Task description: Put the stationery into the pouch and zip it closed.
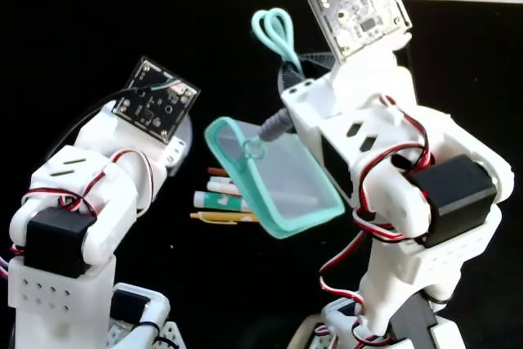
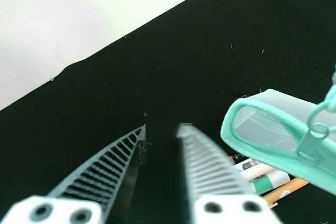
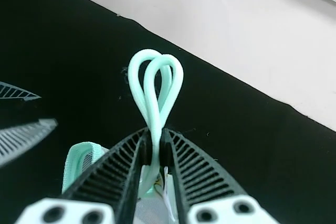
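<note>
— So, how many pouches do you count?
— One pouch (image 1: 286,190), clear with a mint edge. It hangs tilted above the black table (image 1: 122,30), and its mouth is open.
— What holds it?
— The right gripper (image 3: 156,134). Both fingers press on the mint strap (image 3: 157,85), which makes two loops above the tips.
— And the left gripper (image 2: 163,128)?
— Its two fingers stand apart with nothing between them, near the pouch mouth.
— The stationery (image 1: 216,200)?
— Four pieces, I think. They lie side by side on the table, partly under the pouch.
</note>
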### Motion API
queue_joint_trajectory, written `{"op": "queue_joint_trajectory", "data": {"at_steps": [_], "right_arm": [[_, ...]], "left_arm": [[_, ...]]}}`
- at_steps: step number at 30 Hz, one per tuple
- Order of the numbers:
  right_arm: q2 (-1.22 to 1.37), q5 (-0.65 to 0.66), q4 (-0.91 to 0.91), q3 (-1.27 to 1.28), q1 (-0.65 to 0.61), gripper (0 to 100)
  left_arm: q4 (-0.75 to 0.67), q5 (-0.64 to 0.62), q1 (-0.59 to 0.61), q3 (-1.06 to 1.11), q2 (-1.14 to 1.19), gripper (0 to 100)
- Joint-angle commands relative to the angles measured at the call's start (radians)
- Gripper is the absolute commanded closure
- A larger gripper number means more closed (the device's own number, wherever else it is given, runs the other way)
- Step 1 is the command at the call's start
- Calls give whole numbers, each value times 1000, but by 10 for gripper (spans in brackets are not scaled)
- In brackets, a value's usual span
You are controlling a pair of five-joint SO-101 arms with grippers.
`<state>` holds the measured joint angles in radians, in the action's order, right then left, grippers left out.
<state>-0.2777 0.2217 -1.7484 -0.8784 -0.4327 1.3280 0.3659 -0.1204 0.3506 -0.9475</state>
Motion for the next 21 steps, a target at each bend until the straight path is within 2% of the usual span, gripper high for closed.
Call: {"op": "queue_joint_trajectory", "data": {"at_steps": [1,5,8,14,21], "right_arm": [[-31,14,-10,1,15,993],[-31,81,-10,1,15,993],[-31,84,-10,1,15,993],[-30,84,-10,1,18,993],[-24,87,-10,2,19,993]], "left_arm": [[-8,-3,-13,-38,5,788],[-9,2,-44,-39,7,782],[-34,2,-50,-42,33,768],[-35,2,-50,-203,243,766],[137,41,-53,-420,334,766]]}}
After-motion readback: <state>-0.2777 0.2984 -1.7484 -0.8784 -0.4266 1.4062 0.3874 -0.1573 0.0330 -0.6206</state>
